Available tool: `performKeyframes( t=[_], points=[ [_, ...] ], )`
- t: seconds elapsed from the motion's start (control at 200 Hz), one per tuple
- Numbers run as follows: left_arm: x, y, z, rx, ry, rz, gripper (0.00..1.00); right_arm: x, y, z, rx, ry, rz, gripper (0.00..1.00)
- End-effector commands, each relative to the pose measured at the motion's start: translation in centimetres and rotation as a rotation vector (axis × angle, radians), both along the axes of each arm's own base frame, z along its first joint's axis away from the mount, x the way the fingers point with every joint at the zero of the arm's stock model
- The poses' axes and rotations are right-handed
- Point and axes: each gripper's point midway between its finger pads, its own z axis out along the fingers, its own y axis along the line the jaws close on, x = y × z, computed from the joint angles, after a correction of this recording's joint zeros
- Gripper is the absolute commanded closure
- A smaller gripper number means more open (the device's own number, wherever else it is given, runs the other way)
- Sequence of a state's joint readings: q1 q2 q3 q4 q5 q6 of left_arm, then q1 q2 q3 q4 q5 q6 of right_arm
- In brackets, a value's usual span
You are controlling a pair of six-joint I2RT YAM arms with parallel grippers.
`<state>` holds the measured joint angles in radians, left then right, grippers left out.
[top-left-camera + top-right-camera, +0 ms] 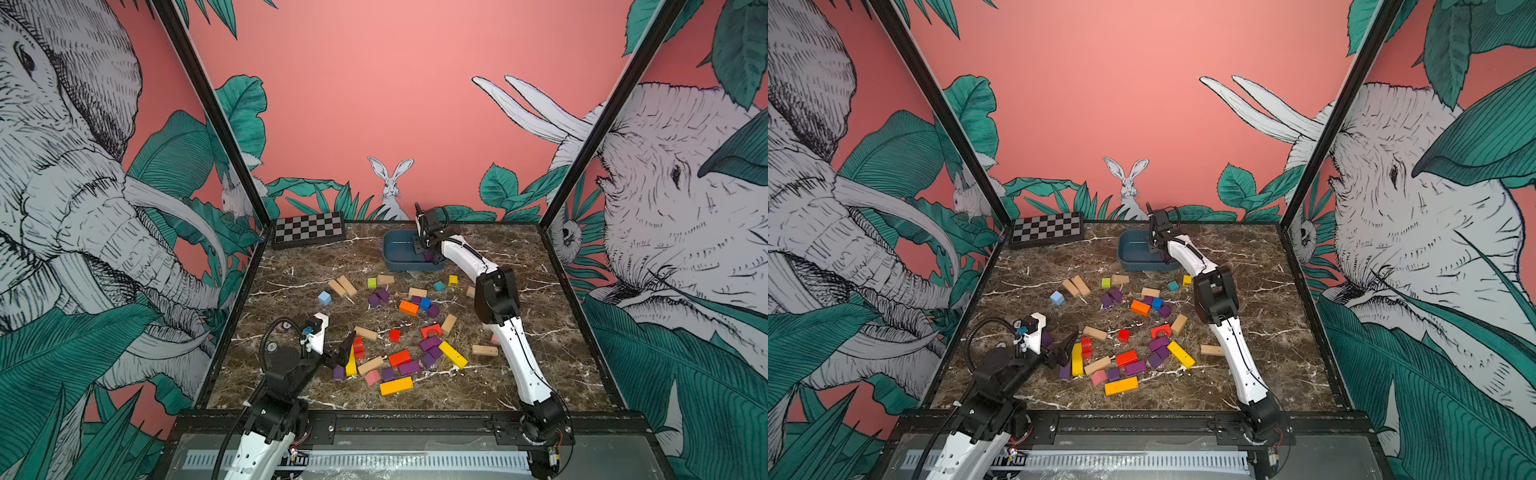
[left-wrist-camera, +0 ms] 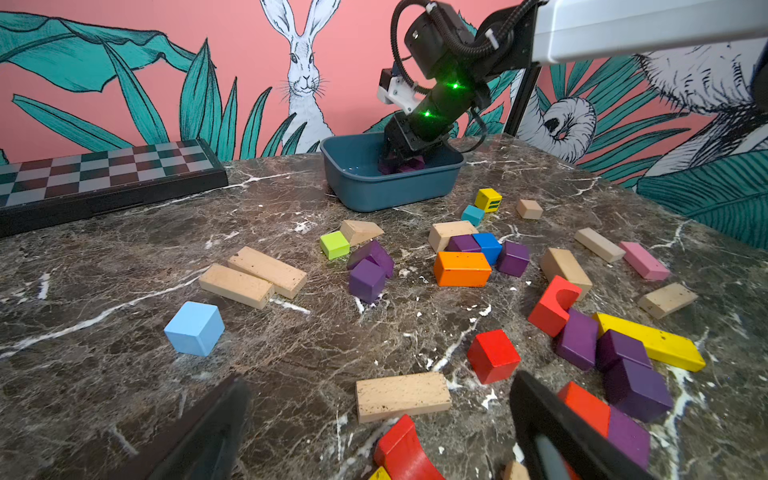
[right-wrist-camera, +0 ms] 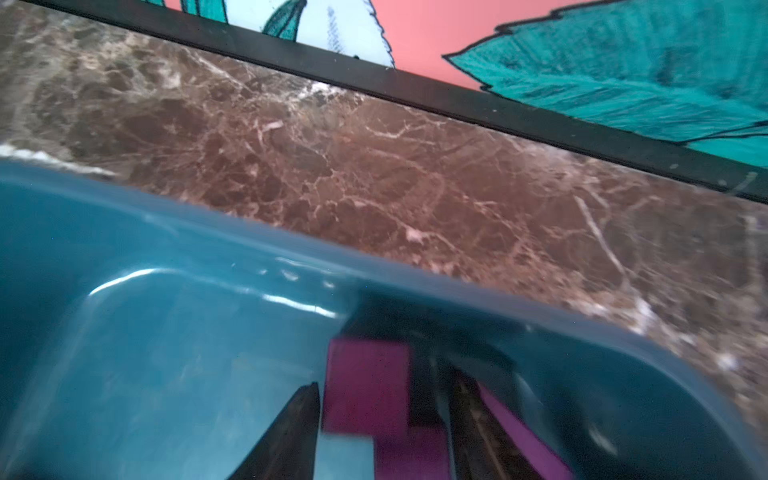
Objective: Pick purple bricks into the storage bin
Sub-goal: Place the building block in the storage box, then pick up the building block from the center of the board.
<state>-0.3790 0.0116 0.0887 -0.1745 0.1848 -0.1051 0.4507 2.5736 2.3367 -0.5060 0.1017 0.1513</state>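
Only R-wrist cam shows brick (image 3: 365, 386) inside right pincer (image 3: 382, 378), grip unclear; left pincer (image 2: 380, 380) spread.

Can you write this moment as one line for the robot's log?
right gripper: in bin, purple brick between jaws, grip unclear | left gripper: open, over table

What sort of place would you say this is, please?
Probably a robot test booth, not a home: two arms mounted on a front rail, a marble-look tabletop boxed in by black posts and jungle mural panels, and toy wooden blocks strewn beside a storage bin.
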Motion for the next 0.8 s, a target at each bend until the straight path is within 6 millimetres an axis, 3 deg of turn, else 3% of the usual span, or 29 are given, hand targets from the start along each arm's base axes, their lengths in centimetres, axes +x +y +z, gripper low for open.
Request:
performKeyframes(
  t=[0.0, 0.09, 0.195, 0.37, 0.505, 0.6, 0.625, 0.795],
  points=[
    [-0.1, -0.3, -0.3, 0.0, -0.003, -0.016, 0.01, -0.4, 0.6, 9.7, 0.035, -0.183, 0.021, 0.45],
    [-0.1, -0.3, -0.3, -0.001, -0.004, -0.02, 0.01, -2.3, 0.1, 11.1, 0.027, -0.186, 0.03, 0.43],
    [-0.1, -0.4, -0.3, -0.001, -0.005, -0.023, 0.01, -5.4, -0.4, 11.2, 0.019, -0.15, 0.054, 0.4],
    [-0.2, -0.4, -0.3, 0.0, -0.006, -0.027, 0.01, -12.3, -1.3, 8.3, -0.011, -0.023, 0.111, 0.42],
    [-0.1, -0.4, -0.3, 0.0, -0.005, -0.023, 0.01, -18.3, -1.2, 5.6, -0.045, 0.053, 0.162, 0.44],
    [-0.2, -0.4, -0.3, -0.002, -0.007, -0.026, 0.01, -21.4, -0.8, 4.6, -0.052, 0.081, 0.191, 0.45],
    [-0.2, -0.4, -0.2, -0.001, -0.006, -0.025, 0.01, -22.6, -1.0, 3.3, -0.06, 0.109, 0.198, 0.45],
    [-0.2, -0.5, -0.2, -0.001, -0.005, -0.03, 0.01, -25.2, 0.3, 1.0, -0.05, 0.142, 0.219, 0.46]
  ],
)
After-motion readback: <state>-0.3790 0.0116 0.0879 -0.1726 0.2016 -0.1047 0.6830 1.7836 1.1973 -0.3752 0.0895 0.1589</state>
